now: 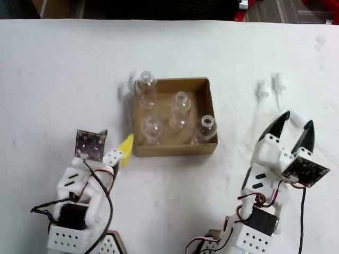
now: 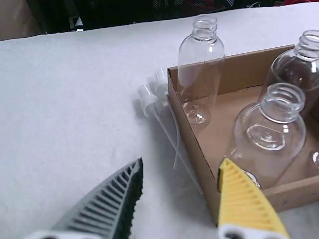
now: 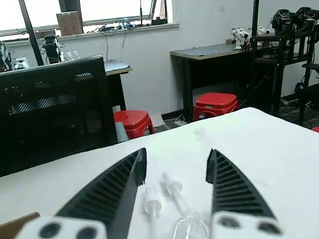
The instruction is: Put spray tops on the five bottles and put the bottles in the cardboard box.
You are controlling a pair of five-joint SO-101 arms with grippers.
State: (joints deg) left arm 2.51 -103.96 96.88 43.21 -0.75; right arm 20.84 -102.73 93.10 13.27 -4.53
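The cardboard box (image 1: 175, 149) holds several clear uncapped bottles, among them one at its far left corner (image 1: 145, 89) and one at its near right (image 1: 205, 127). Two white spray tops (image 2: 152, 94) lie against the outside of the box wall (image 2: 192, 144). My left gripper (image 2: 180, 164) is open just short of that wall, its yellow finger (image 1: 126, 143) at the box's near left corner. My right gripper (image 1: 297, 120) is open, pointing at two more spray tops (image 1: 270, 86). A clear bottle (image 3: 188, 229) lies low between its black fingers (image 3: 114, 194).
White tabletop (image 1: 63, 69) spreads wide on every side of the box. The table's far edge (image 1: 169, 20) runs along the back. Beyond it, the right wrist view has a black mesh panel (image 3: 55, 109) and red stools (image 3: 217, 105).
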